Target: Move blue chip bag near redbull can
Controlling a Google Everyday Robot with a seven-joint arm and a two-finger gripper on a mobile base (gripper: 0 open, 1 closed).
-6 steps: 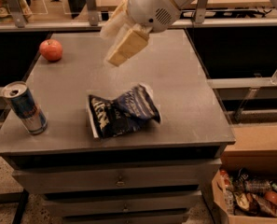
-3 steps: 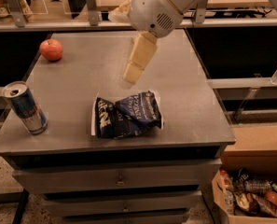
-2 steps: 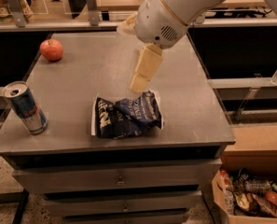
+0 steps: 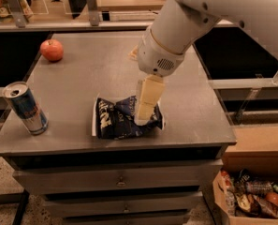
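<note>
The blue chip bag (image 4: 117, 118) lies crumpled near the front middle of the grey table (image 4: 91, 74). The redbull can (image 4: 25, 108) stands upright at the table's front left corner, well to the left of the bag. My gripper (image 4: 145, 110) points down over the right part of the bag, its cream tip a little above the bag's surface. The arm reaches in from the upper right.
A red apple (image 4: 52, 49) sits at the table's back left. Drawers run below the table front. A cardboard box of snacks (image 4: 251, 198) stands on the floor at the lower right. A counter with railings lies behind the table.
My gripper has come down and toward the front, from above the table's middle to the right part of the chip bag. Can and apple have stayed put; the bag has shifted slightly to the right.
</note>
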